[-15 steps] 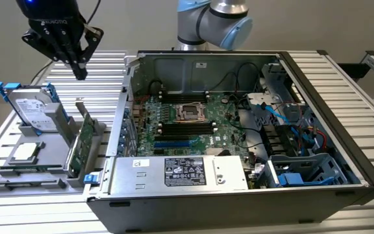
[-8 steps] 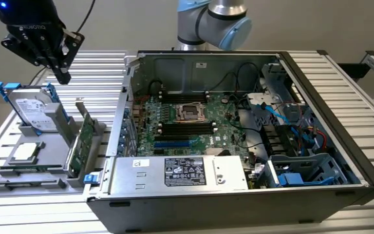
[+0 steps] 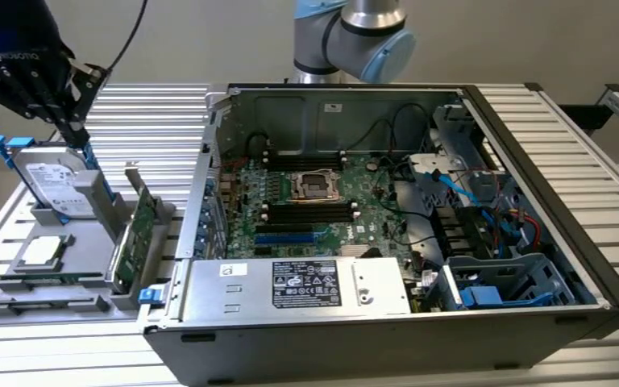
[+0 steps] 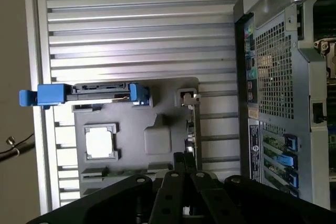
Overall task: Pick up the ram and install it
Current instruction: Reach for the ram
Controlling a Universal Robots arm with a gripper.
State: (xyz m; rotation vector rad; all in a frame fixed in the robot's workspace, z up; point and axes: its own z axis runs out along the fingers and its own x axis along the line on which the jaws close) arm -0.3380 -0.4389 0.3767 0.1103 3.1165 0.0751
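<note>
Hovering with fingers pressed together over the tray's far edge, holding nothing.

From where I stand, the gripper (image 3: 75,133) hangs just above the drive (image 3: 54,181), which sits upright in its blue bracket at the far edge of the tray (image 3: 86,243). The ram (image 3: 51,279) lies toward the near edge, just in front of the chip (image 3: 41,251). It sits low in a groove, I'd judge so its top edge is free for a pinch. The tall card (image 3: 132,234) stands along the tray edge nearest the case (image 3: 396,339), so it rises between the ram and the open case. Inside, the dark slots (image 3: 307,211) beside the socket (image 3: 317,184) look unfilled, with loose cables (image 3: 454,189) well off towards the exterior view's right.
</note>
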